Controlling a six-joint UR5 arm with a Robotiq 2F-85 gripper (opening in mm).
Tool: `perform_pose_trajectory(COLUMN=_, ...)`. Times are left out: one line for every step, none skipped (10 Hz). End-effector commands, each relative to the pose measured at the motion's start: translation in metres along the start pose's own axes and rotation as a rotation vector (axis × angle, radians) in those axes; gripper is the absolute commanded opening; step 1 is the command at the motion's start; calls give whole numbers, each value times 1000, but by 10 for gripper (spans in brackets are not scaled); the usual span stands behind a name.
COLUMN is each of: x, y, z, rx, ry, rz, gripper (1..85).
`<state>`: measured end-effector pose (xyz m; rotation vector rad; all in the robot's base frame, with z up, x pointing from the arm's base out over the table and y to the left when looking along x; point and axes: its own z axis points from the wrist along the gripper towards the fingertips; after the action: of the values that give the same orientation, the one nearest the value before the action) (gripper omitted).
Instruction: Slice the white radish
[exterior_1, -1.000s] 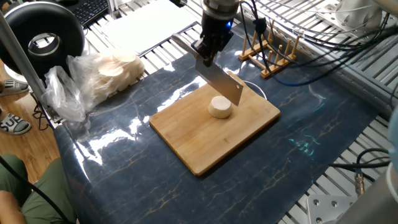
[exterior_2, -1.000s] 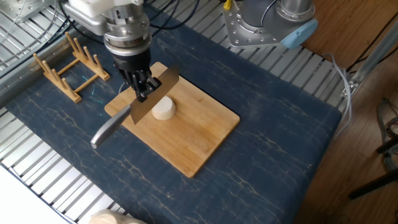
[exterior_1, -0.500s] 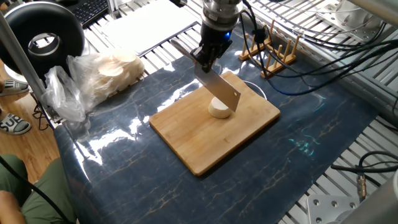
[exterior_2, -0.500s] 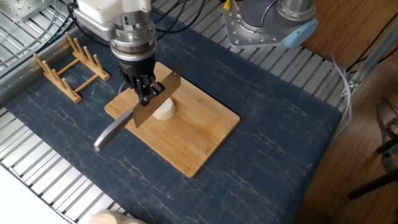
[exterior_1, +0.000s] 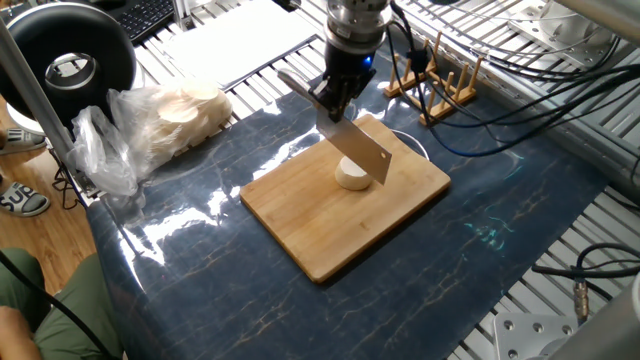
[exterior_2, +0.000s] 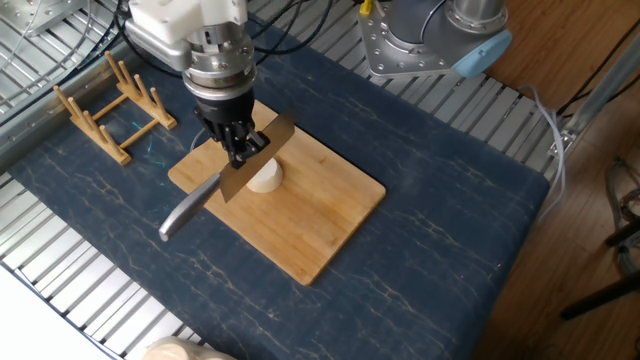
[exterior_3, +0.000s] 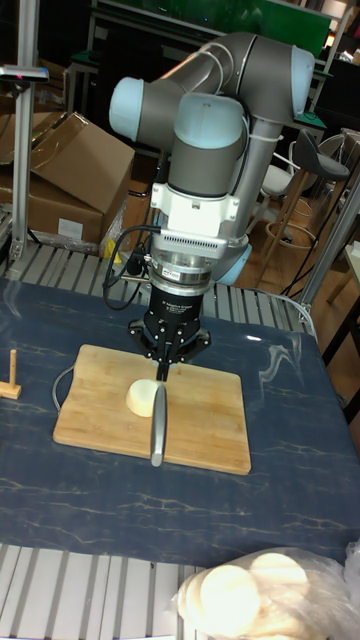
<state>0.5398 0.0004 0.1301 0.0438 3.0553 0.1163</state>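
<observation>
Radish status: the small cream-white radish chunk (exterior_1: 352, 175) sits whole on the rectangular bamboo cutting board (exterior_1: 320, 225), centre of frame in both table views and a little left of centre in the tall view (exterior_3: 143, 396).

Gripper (exterior_2: 240, 150) has its jaws clamped on the spine of a flat steel cleaver (exterior_2: 250, 160), with the grey handle (exterior_2: 185, 215) sticking out toward the lower left of that view. The blade stands on edge, tilted, directly over or against the radish. I cannot tell whether the edge has already touched the flesh; no cut line is visible from any angle.

Judgement: this is the start of the first cut, with no slice made yet.

To do it well:
- In the tall view the blade sits toward the chunk's right side. A thin slice off that edge is fine, but check the blade is not so far out that it skids off the curved wall.
- Press straight down, square to the board. The chunk is loose and smooth, so any sideways load will likely push it along.
- Stop at the board.

Dark blue marbled mat (exterior_1: 200, 270) underneath looks slick, so the board itself may shift.
</observation>
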Motion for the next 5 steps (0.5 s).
perform_pose_trajectory(x=9, y=2, z=5, rx=-12, ry=-4, rz=15, gripper=10)
perform_pose_trajectory(x=12, y=6, z=7, rx=-26, ry=-8, rz=29, gripper=10)
perform_pose_trajectory(x=13, y=4, z=10, rx=-17, ry=-16, rz=28, gripper=10)
perform_pose_trajectory(x=14, y=4, z=10, rx=-20, ry=-17, rz=30, gripper=10)
perform_pose_trajectory(x=15, y=6, z=10, rx=-23, ry=-19, rz=35, gripper=10)
